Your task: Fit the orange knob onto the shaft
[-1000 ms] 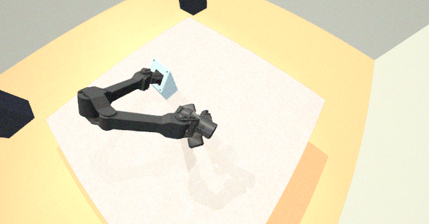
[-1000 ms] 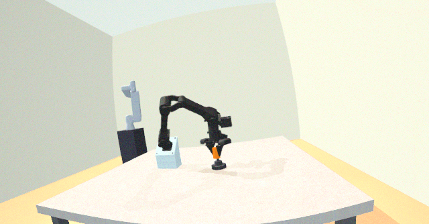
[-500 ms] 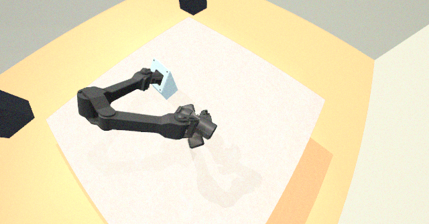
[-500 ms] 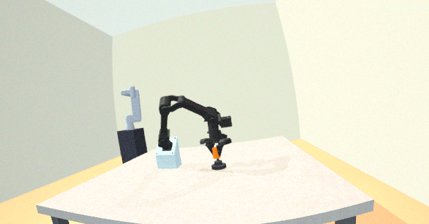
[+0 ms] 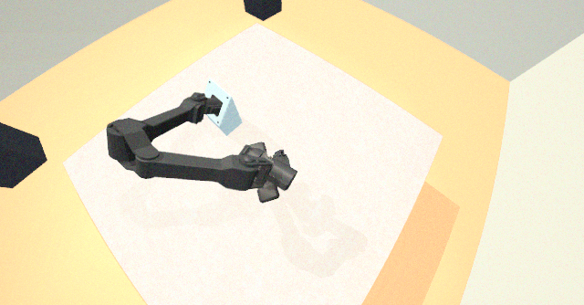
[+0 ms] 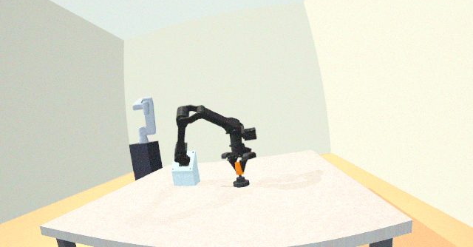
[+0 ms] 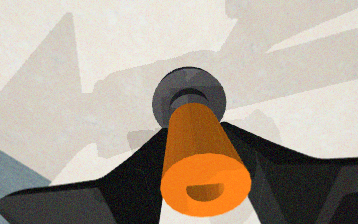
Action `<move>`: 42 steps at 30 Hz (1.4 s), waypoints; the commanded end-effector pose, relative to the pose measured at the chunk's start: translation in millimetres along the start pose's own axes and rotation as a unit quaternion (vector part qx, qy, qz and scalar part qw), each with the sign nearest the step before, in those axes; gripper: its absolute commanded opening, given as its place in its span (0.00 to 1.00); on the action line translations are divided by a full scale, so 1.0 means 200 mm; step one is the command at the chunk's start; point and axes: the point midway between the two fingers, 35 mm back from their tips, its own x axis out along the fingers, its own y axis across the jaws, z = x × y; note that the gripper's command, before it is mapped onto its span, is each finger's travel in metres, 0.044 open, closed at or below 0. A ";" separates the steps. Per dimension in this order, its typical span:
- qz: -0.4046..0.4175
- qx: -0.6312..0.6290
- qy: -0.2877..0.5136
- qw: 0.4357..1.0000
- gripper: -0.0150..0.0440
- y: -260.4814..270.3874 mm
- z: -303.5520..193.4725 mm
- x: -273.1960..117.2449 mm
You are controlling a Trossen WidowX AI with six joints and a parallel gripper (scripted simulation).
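The orange knob (image 6: pixel 239 168) (image 7: pixel 198 132) is a tapered cylinder; its near end face shows a D-shaped hole with the flat side toward the top of the wrist view. My gripper (image 6: pixel 239 168) (image 7: pixel 193 130) is shut on the knob, one finger on each side. The dark round pedestal (image 6: pixel 241 183) (image 7: pixel 163 95) stands on the table below. The knob's lower end is just above the pedestal's raised centre, with a short dark piece of shaft between them in the exterior view. The knob leans slightly there. The shaft's flat side is hidden. The top view hides knob and pedestal behind the arm.
A pale blue block (image 5: pixel 231 118) (image 6: pixel 185 177) (image 7: pixel 5 185) with a sloped face stands by the arm's base, left of the pedestal in the exterior view. A grey arm (image 6: pixel 149 117) on a dark stand (image 6: pixel 145 158) is beyond the table. Arm shadows lie across the table top.
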 end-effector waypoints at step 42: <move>-0.001 0.000 -0.002 1.000 0.25 0.00 0.01 0.00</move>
